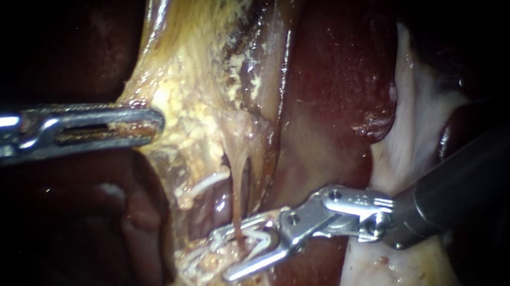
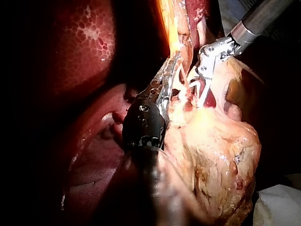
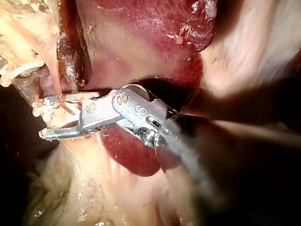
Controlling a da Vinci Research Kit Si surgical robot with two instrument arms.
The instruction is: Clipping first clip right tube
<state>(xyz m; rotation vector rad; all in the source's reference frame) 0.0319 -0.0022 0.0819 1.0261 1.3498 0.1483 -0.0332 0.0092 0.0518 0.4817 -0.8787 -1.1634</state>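
A thin reddish tube (image 1: 238, 201) runs down from the yellowish gallbladder tissue (image 1: 203, 68) and passes between the jaws of my right instrument (image 1: 222, 254). Those jaws stand open with a pale V-shaped clip (image 1: 257, 238) inside them, one jaw on each side of the tube. The right wrist view shows the same: the tube (image 3: 57, 87) crosses into the gap of my right instrument (image 3: 43, 117). My left instrument (image 1: 143, 126) is shut on the gallbladder's edge, well to the left of the tube. In the left wrist view my left instrument (image 2: 173, 63) holds yellow tissue beside my right instrument (image 2: 198, 96).
Dark red liver (image 1: 338, 76) lies just right of the tube, behind the right instrument's jaws. Pale whitish tissue (image 1: 419, 116) spreads under the right shaft. A smooth white clip sits beside the tube. More liver (image 2: 89, 56) fills the side of the left wrist view.
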